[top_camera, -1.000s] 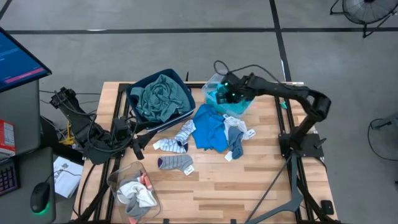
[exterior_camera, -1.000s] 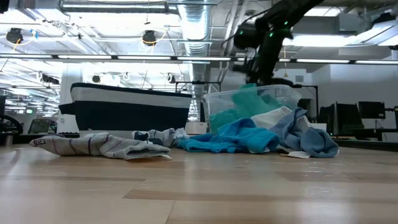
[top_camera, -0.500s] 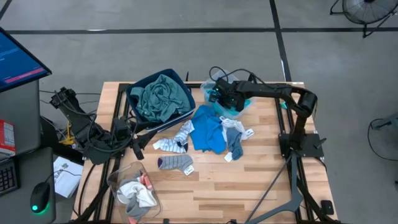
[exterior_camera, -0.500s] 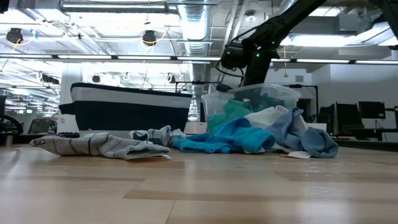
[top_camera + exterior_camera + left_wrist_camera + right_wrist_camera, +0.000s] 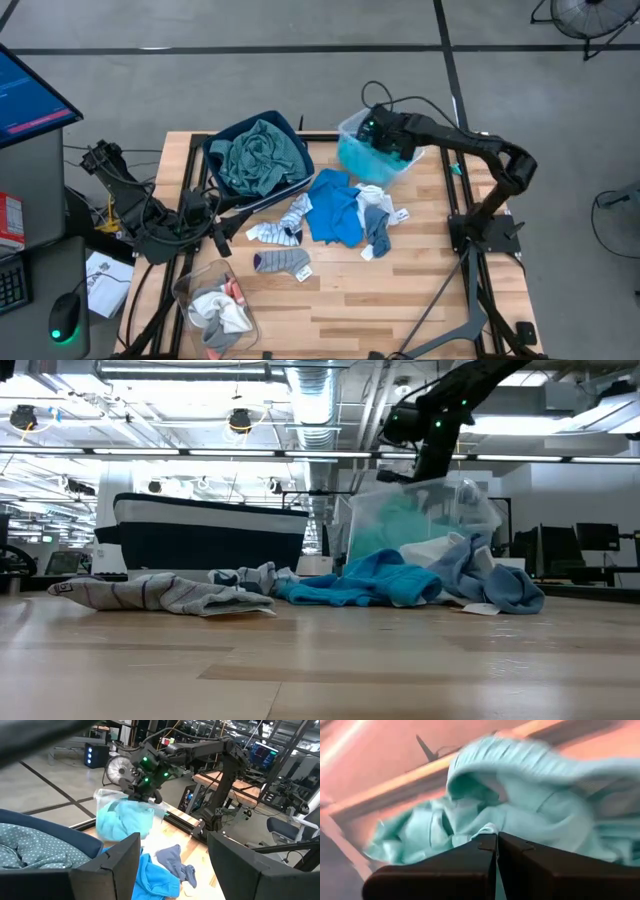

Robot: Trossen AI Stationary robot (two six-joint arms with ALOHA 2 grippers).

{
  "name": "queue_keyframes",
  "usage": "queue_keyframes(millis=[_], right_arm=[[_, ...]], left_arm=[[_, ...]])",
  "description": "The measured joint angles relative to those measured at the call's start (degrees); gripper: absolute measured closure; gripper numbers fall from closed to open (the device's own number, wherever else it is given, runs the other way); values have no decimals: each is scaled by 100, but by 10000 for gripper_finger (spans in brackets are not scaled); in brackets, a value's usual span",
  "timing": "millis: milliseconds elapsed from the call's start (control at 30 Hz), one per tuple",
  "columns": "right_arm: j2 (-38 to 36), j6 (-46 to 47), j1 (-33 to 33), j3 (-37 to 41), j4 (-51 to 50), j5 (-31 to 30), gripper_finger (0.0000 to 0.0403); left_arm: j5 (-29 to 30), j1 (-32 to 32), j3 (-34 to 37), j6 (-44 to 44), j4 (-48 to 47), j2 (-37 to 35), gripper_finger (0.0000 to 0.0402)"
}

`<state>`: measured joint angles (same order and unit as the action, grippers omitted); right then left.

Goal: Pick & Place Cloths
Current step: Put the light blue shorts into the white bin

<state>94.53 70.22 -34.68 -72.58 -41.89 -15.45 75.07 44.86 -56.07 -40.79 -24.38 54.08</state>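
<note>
The right gripper (image 5: 378,130), fingers pressed together, sits directly above the turquoise top (image 5: 362,158) in the clear tub (image 5: 352,125), tilting it.

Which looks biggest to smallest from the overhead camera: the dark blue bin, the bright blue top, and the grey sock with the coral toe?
1. dark blue bin, largest, filled by the teal-green shirt.
2. bright blue top, a bit smaller.
3. grey sock, clearly smallest.
All lie at about table level, so nearness matters little.
</note>
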Motion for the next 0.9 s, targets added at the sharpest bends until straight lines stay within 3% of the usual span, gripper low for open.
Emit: queue_keyframes(millis=[167, 500, 667, 900], right_arm=[[-32, 360, -248, 11, -754, -10, 402], [107, 541, -300, 354, -565, -106, 403], [532, 322, -253, 385, -59, 175, 403], [636, -497, -260, 328, -208, 536, 403]], left_arm=[[12, 2, 1, 4, -6, 1, 188], [50, -59, -1, 4, -10, -2, 188], [52, -129, 1, 4, -21, -2, 188], [58, -184, 0, 4, -19, -2, 188]])
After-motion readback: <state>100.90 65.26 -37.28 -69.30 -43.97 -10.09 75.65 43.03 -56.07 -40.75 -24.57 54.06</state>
